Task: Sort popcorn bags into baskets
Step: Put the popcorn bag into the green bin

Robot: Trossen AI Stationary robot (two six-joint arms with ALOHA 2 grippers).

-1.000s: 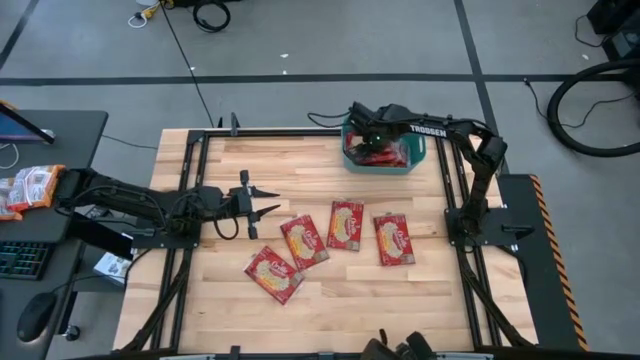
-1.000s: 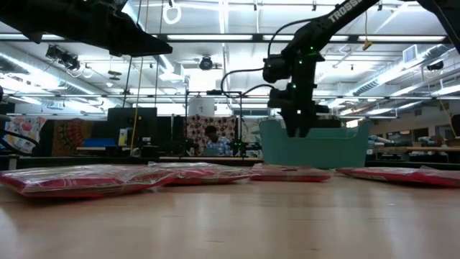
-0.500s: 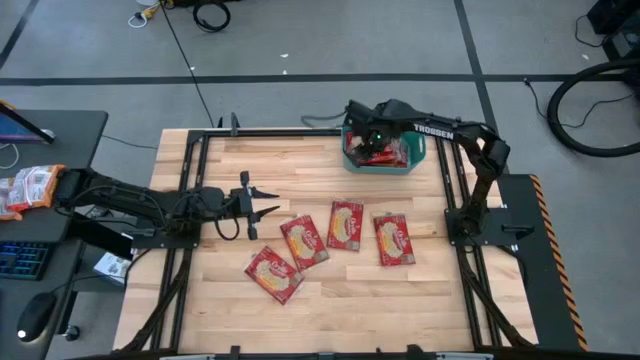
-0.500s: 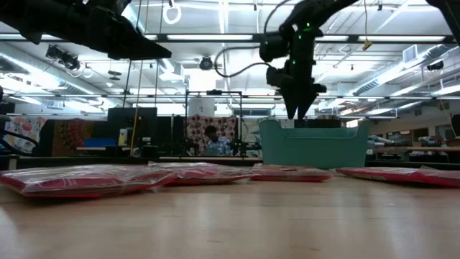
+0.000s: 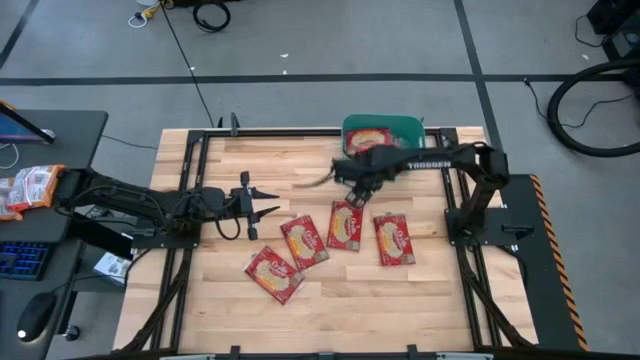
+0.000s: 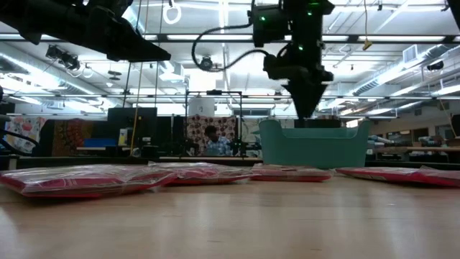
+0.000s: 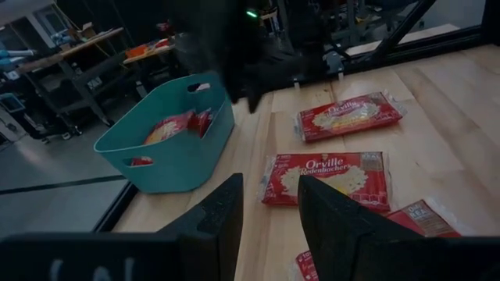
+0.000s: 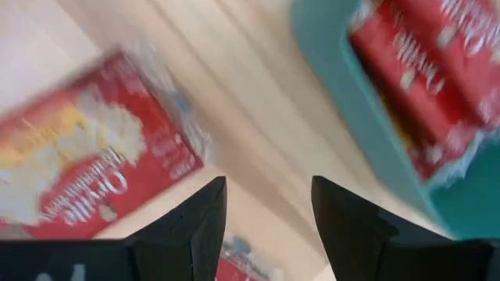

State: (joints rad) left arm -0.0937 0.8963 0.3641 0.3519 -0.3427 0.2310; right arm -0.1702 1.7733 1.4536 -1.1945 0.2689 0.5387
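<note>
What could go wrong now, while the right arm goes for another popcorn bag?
1. The right gripper, open and empty, is near two close-lying popcorn bags; it may pinch or push the neighbour.
2. The teal basket already holds bags; another could land on its rim.
3. The left gripper waits near the row; both arms could meet.

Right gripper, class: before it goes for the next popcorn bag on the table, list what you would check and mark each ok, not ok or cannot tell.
1. Right gripper jaws open and empty: ok.
2. Right gripper clear of the teal basket: ok, it hangs between basket and bags.
3. Next popcorn bag flat, not overlapped: ok.
4. Basket has room left: cannot tell; bags already lie inside.
5. Left gripper out of the way: ok, it waits open at the table's left side.
</note>
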